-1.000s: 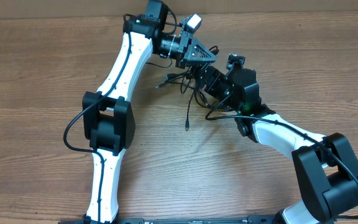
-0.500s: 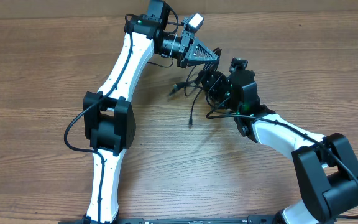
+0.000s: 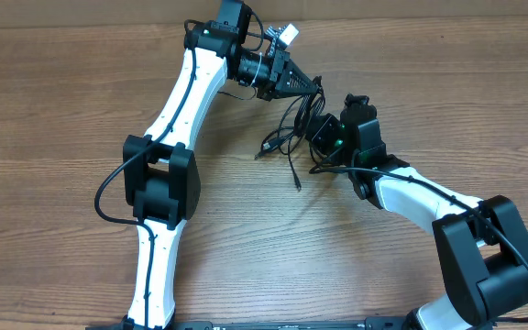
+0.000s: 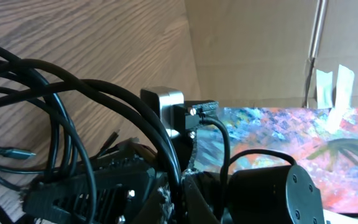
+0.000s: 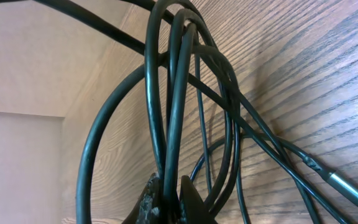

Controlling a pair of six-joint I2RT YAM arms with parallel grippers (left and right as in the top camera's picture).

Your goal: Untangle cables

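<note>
The cables are a bundle of thin black cords hanging between my two grippers above the wooden table. Two plug ends trail down onto the wood. In the overhead view my left gripper holds the top of the bundle. My right gripper sits just below it. The left wrist view has the left gripper shut on thin cords, with the cables looping to the left. Seen from the right wrist, the right gripper is shut on strands of the cables.
The two arms nearly meet over the back middle of the table. The right arm's wrist and its camera fill the left wrist view close by. A metal-tipped plug lies on the wood. A cardboard wall stands behind the table.
My right gripper has shut on the cables. The bundle has shifted right and been pulled taller, and the trailing plug ends slid right across the wood. The left gripper kept its grip.
</note>
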